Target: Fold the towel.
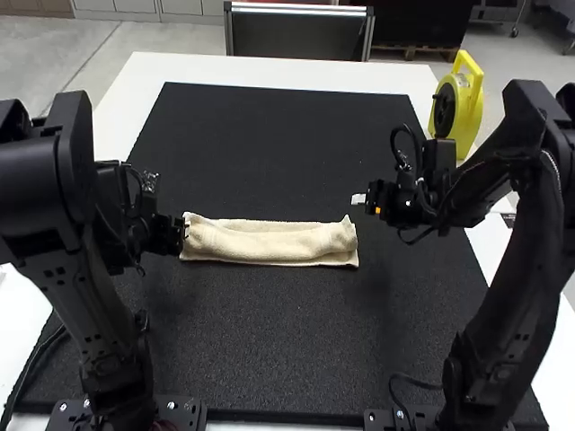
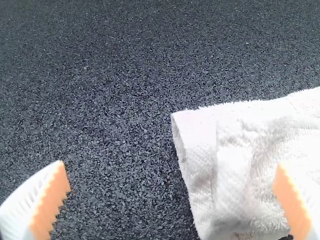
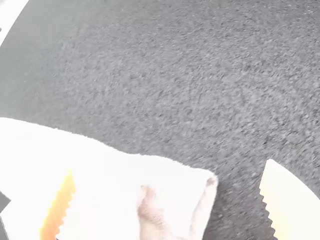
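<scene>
Left arm (image 1: 103,337): standing at the near left, its forward part angled toward the towel's left end.
Right arm (image 1: 503,346): standing at the near right, bent forward and inward over the mat.
Black mat (image 1: 287,337): laid flat on the table, under the towel and well past it on the near and far sides.
Left gripper (image 1: 183,236): beside the towel's left end. Jaws apart; in the left wrist view one orange pad (image 2: 294,202) lies over the towel, the opposite finger over the mat.
Towel (image 1: 269,244): cream, lying across the middle of the mat between the arms, folded into a long, narrow strip; upper layer rumpled and raised, lower layer showing along the near edge, right end drawn up to a small peak.
Right gripper (image 1: 359,199): near the towel's right end and slightly farther off. Jaws apart; in the right wrist view one finger is over the towel, the other over the mat past its end.
Yellow reel (image 1: 466,112): upright at the table's right side, beyond the right gripper.
Table (image 1: 269,68): white, its far border visible behind the mat.
</scene>
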